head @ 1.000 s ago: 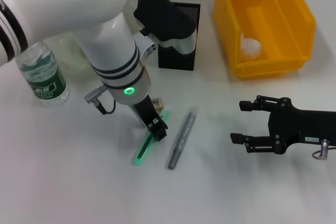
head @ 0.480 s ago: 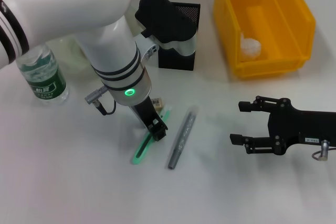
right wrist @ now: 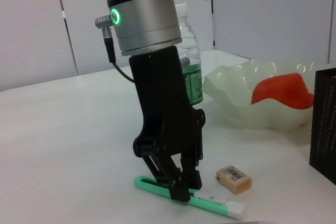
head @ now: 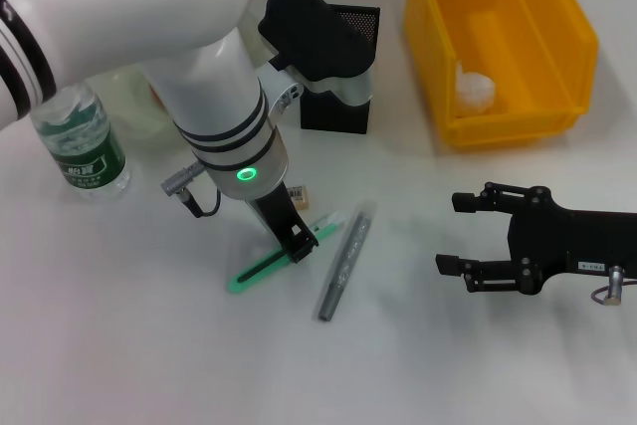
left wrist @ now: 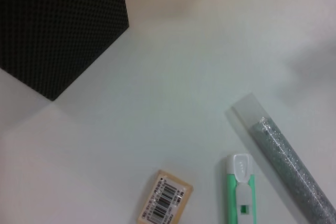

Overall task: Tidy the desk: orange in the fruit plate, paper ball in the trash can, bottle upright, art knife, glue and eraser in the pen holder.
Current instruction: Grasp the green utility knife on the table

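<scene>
My left gripper (head: 299,249) stands over the desk's middle, shut on the green art knife (head: 261,266), which lies slanted on the desk. The right wrist view shows the left gripper's fingers (right wrist: 178,182) pinching the art knife (right wrist: 210,200). The eraser (head: 296,193) lies just behind it, and the silver glue stick (head: 341,264) lies just to the right. The black mesh pen holder (head: 338,72) stands at the back. The bottle (head: 85,141) stands upright at the left. The orange (right wrist: 281,88) rests in the fruit plate (right wrist: 241,98). The paper ball (head: 476,87) lies in the yellow trash can (head: 557,37). My right gripper (head: 450,233) rests open at the right.
The left arm's white body covers much of the fruit plate (head: 124,97) in the head view. The left wrist view shows the pen holder (left wrist: 58,24), the eraser (left wrist: 165,203), the knife's tip (left wrist: 241,182) and the glue stick (left wrist: 289,156).
The art knife has swung in the left gripper's fingers from a steep diagonal to a flatter slant. The right arm has not moved.
</scene>
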{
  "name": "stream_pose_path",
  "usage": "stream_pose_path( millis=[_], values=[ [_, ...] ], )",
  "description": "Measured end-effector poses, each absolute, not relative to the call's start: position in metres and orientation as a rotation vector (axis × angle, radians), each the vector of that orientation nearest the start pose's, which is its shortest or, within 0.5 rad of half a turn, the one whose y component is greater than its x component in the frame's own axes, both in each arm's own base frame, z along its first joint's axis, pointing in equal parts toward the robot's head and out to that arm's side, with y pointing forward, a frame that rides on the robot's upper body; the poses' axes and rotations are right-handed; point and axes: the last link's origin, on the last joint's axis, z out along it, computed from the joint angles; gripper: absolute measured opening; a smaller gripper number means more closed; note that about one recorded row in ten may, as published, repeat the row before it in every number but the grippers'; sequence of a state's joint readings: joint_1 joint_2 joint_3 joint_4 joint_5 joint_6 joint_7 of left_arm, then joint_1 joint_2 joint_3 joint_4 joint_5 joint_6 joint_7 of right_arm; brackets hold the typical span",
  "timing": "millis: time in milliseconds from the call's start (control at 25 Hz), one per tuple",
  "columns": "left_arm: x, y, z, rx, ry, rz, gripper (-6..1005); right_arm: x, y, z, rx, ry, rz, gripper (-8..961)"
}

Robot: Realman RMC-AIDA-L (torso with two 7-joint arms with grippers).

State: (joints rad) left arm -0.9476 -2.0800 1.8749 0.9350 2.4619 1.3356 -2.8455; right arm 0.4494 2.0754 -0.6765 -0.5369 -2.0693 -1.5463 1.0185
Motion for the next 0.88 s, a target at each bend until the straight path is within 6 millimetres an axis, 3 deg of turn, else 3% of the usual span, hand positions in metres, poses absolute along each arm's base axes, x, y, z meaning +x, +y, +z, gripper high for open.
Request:
stream_pose_path(
  millis=[880],
  values=[
    [-0.1361,0.352,-0.1071,-2.649,-0.767,0.871,199,0.2995,0.2878,-0.0239,-2.789,0.377,0.6,816]
  ],
)
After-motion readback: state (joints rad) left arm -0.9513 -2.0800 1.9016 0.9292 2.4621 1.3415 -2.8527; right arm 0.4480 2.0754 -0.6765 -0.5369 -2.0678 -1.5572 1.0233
